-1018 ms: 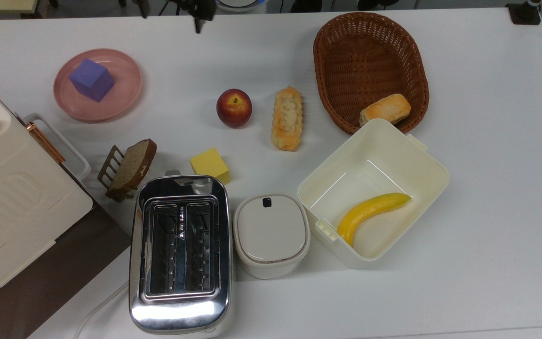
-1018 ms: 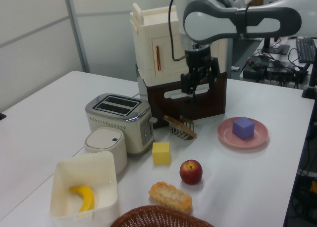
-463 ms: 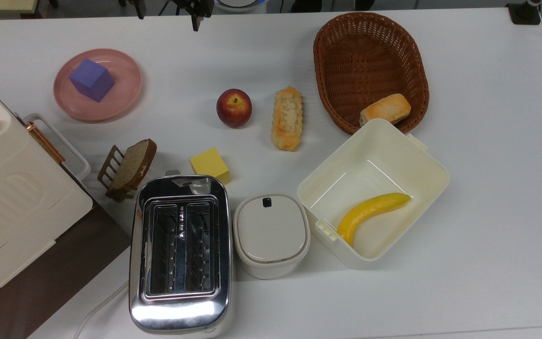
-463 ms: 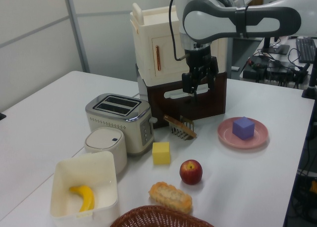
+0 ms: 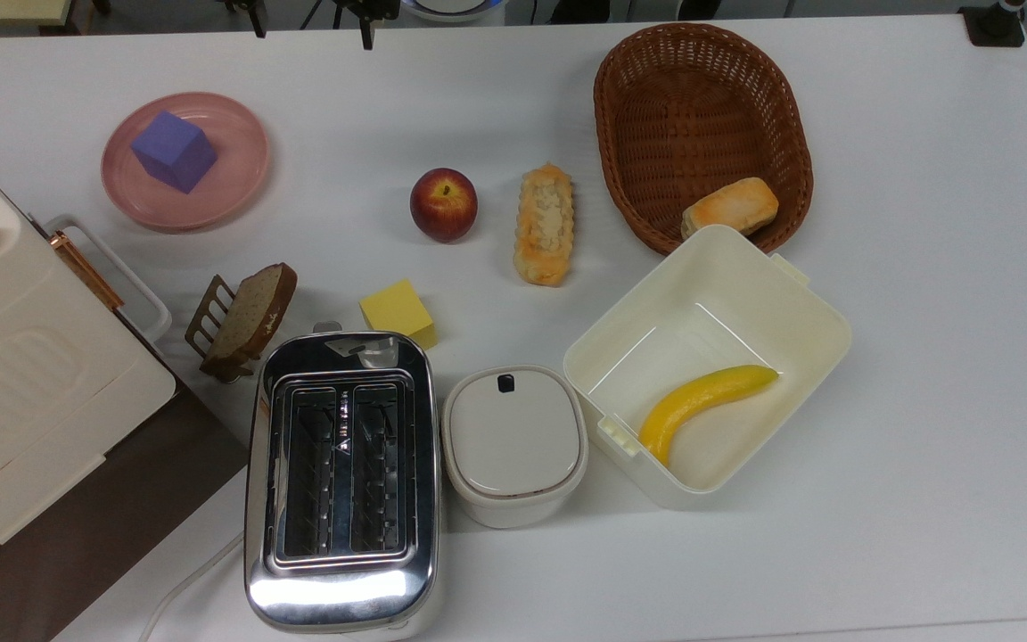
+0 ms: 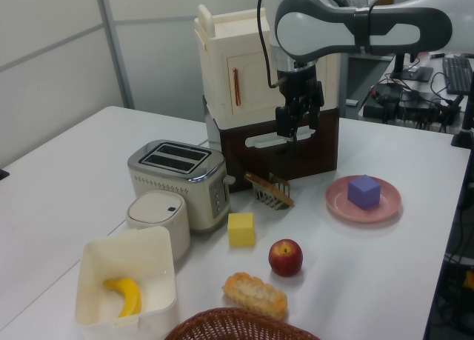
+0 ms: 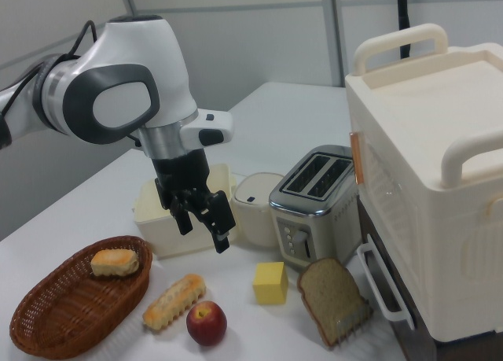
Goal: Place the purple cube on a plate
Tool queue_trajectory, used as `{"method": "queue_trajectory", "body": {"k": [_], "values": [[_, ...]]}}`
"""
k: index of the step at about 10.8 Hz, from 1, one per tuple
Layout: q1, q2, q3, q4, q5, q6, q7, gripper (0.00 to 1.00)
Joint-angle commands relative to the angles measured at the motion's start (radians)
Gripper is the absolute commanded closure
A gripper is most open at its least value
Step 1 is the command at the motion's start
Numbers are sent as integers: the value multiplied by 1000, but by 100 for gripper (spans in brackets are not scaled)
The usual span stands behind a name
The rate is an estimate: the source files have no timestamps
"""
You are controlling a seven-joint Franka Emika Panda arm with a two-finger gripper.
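The purple cube (image 5: 173, 150) rests on the pink plate (image 5: 233, 174) at the top view's upper left, tilted a little toward the rim. In the left view the cube (image 6: 364, 191) sits on the plate (image 6: 339, 200) at the right. My gripper (image 6: 298, 124) hangs high above the table in front of the brown cabinet, well apart from the cube. It is open with nothing between its fingers. In the top view the gripper (image 5: 310, 20) pokes in at the upper edge. In the right view the gripper (image 7: 203, 227) is seen against the open box.
An apple (image 5: 443, 203), a long roll (image 5: 544, 223) and a yellow cube (image 5: 398, 312) lie mid-table. The toaster (image 5: 341, 473), a lidded pot (image 5: 513, 441), an open box (image 5: 629, 321) with a banana, a wicker basket (image 5: 701, 107) and a bread slice (image 5: 250, 316) on a rack surround them.
My gripper has barely moved. The cube stays put on the plate.
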Motion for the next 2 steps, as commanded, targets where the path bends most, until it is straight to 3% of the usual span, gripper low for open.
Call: {"method": "queue_trajectory", "body": {"k": [1, 2], "values": [[10, -14, -17, 3, 25, -15, -27, 0], [10, -12, -16, 3, 26, -15, -27, 0]]}}
